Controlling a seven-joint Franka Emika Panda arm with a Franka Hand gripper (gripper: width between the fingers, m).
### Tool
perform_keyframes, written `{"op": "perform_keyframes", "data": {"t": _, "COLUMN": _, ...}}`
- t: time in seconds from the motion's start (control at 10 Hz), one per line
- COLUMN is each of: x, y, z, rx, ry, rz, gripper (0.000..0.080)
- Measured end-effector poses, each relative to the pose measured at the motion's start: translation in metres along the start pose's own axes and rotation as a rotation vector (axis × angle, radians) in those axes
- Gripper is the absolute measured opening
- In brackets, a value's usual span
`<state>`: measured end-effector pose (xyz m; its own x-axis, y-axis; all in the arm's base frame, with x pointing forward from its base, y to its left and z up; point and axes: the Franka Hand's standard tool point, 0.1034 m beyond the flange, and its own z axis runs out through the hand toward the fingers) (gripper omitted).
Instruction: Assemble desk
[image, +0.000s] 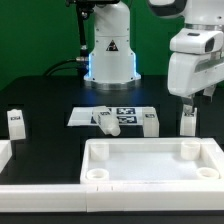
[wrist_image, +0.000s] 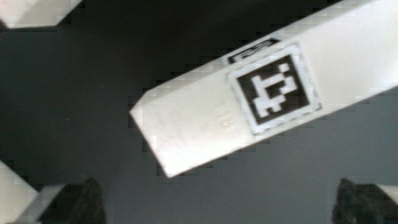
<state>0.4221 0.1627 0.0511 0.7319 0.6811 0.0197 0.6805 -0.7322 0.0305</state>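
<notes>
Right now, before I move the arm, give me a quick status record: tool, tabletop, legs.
tool: open, empty
tool position: above leg 4
tabletop: front of table, rim up, visible corner sockets empty
legs: four, loose, numbered from the exterior view's left
leg 1: lying flat, apart from the rest
leg 2: lying on marker board
leg 3: lying flat, at the board's end
leg 4: lying flat, not gripped
</notes>
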Motion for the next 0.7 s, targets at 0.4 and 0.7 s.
{"op": "perform_keyframes", "data": {"t": 0.4, "x": 0.001, "y": 0.007, "z": -0.001, "rx": 0.039, "ry": -0.028, "rz": 0.371, "gripper": 0.0649}}
{"op": "perform_keyframes", "data": {"t": 0.7, "x": 0.003, "y": 0.02, "z": -0.001, "rx": 0.095, "ry": -0.042, "rz": 0.774, "gripper": 0.0649}}
